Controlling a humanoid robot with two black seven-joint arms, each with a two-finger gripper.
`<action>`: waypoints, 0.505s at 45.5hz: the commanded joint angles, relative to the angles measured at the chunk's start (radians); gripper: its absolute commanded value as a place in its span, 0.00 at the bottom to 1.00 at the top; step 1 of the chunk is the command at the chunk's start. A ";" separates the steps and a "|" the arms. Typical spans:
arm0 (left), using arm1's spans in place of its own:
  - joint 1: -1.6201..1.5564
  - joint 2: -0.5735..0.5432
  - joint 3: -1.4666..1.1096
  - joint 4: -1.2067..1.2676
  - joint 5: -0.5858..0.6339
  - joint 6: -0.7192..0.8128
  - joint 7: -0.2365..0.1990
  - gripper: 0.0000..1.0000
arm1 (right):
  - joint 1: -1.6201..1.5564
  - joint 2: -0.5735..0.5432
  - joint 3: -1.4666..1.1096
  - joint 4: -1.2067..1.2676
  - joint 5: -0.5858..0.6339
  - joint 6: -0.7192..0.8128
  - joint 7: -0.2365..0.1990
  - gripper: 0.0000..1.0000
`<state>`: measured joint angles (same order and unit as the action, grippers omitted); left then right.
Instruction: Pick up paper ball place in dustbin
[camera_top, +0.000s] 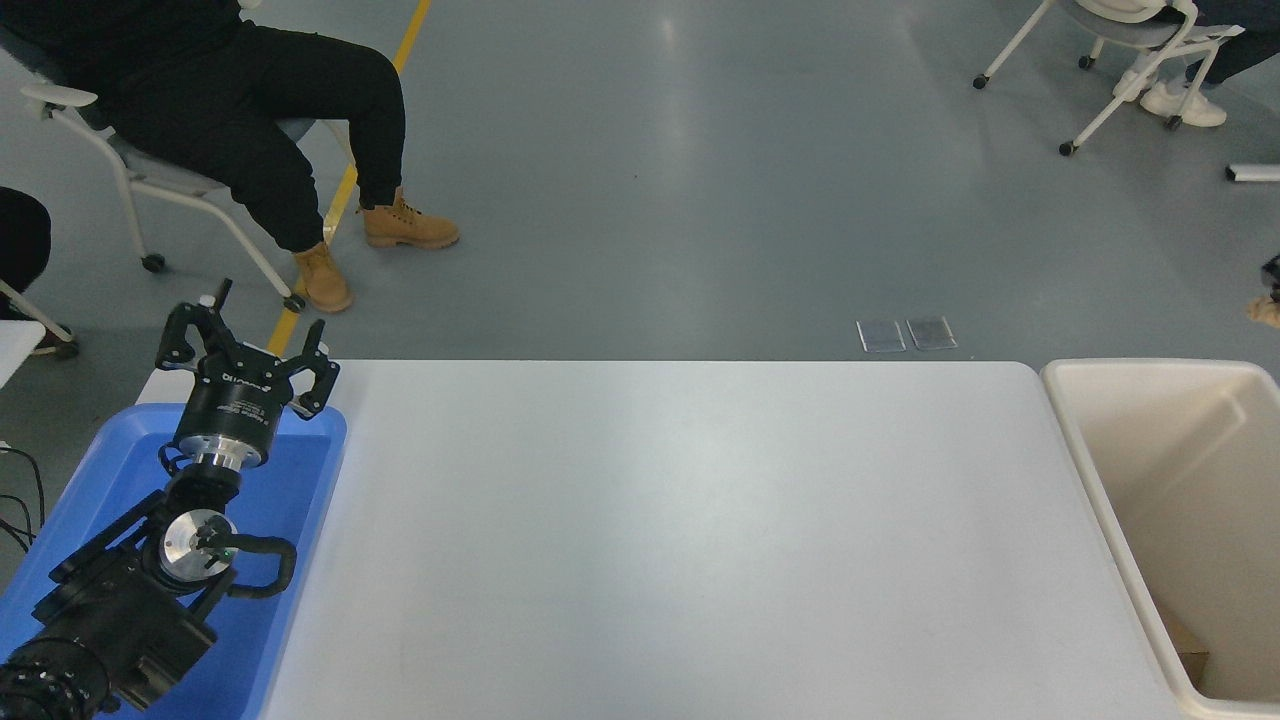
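Only a tan sliver of the paper ball (1268, 312) shows at the right edge, in the air above the far end of the dustbin (1072, 425). A small black part of my right gripper (1274, 272) shows just above it, the rest is out of view; the ball hangs under it as in the earlier frames. The dustbin is a cream-white rectangular bin standing against the table's right end. My left gripper (245, 345) is open and empty, parked over the blue tray (300, 500) at the lower left.
A white table (700, 540) fills the middle. A brown scrap (1188, 642) lies in the bottom of the dustbin. A seated person (250, 110) is beyond the table at top left. Wheeled chairs (1130, 40) stand at top right.
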<state>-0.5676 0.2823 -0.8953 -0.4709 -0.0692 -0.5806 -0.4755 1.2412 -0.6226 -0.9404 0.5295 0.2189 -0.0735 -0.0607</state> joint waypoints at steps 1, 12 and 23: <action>0.000 0.000 0.000 0.000 0.000 0.001 0.000 0.99 | -0.227 0.073 0.179 -0.172 0.051 -0.117 0.001 0.00; 0.000 0.000 0.000 0.000 0.000 0.001 0.000 0.99 | -0.367 0.124 0.307 -0.302 0.051 -0.124 0.002 0.00; 0.000 0.000 0.000 0.000 0.000 0.001 0.000 0.99 | -0.439 0.152 0.368 -0.325 0.053 -0.129 0.006 0.00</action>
<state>-0.5676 0.2822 -0.8955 -0.4709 -0.0689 -0.5800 -0.4755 0.8993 -0.5062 -0.6564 0.2577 0.2663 -0.1865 -0.0572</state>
